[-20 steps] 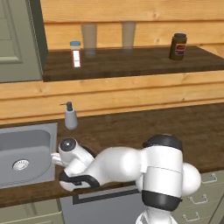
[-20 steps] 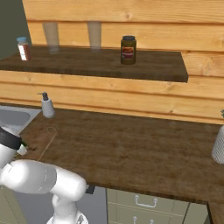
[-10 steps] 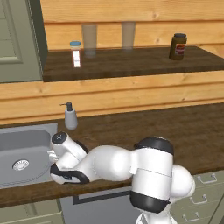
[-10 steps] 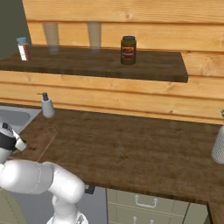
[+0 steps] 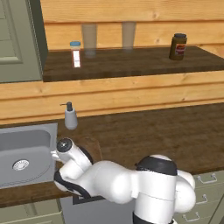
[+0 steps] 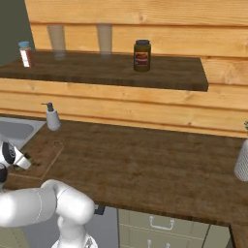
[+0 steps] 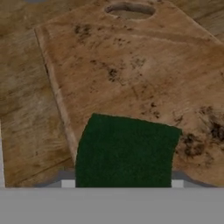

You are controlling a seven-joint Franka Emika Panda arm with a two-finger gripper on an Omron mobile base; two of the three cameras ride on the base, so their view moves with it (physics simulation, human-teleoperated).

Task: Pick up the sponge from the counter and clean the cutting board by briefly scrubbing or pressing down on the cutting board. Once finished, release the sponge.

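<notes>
Closed on the sponge (image 7: 126, 151) (dark green face up), gripper (image 7: 122, 183) low over the cutting board (image 7: 131, 74). Sponge over board's stained surface near one edge. Board flat on the counter (image 6: 160, 164), beside the sink (image 5: 26, 151); soap dispenser (image 5: 70, 117) behind.

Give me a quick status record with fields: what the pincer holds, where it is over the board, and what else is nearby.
pincer: shut on the dark green rectangular sponge
sponge position: over the stained brown wooden cutting board, near its left edge in the hand view; contact cannot be told
board: lies on the dark wood-grain counter, handle hole away from the hand
nearby: grey soap dispenser, grey metal sink
</notes>
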